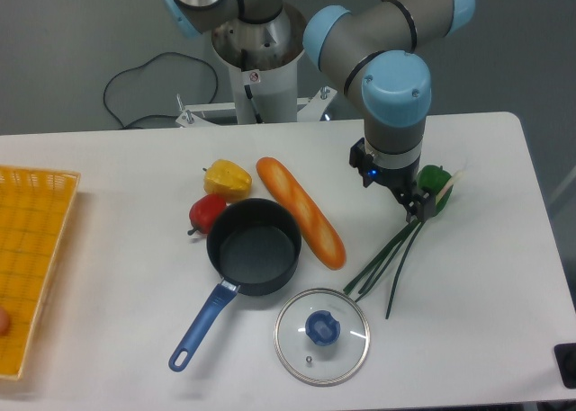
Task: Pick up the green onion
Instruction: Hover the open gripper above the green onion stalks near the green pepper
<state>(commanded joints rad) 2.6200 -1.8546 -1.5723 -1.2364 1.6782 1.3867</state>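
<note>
The green onion [389, 256] lies on the white table right of centre, its dark stalks splaying toward the lower left and its pale stem end [460, 175] pointing up right. My gripper [416, 209] is high over the onion's upper part. The fingers read as one dark mass from this angle, so their gap is hidden. A green bell pepper [438, 183] sits right behind the gripper, touching or nearly touching the onion's stem.
A bread loaf [301, 211] lies left of the onion. A black pot [255, 245] with a blue handle, a glass lid [321, 335], a yellow pepper [227, 178] and a red pepper [207, 213] stand further left. A yellow basket [31, 249] is at the left edge.
</note>
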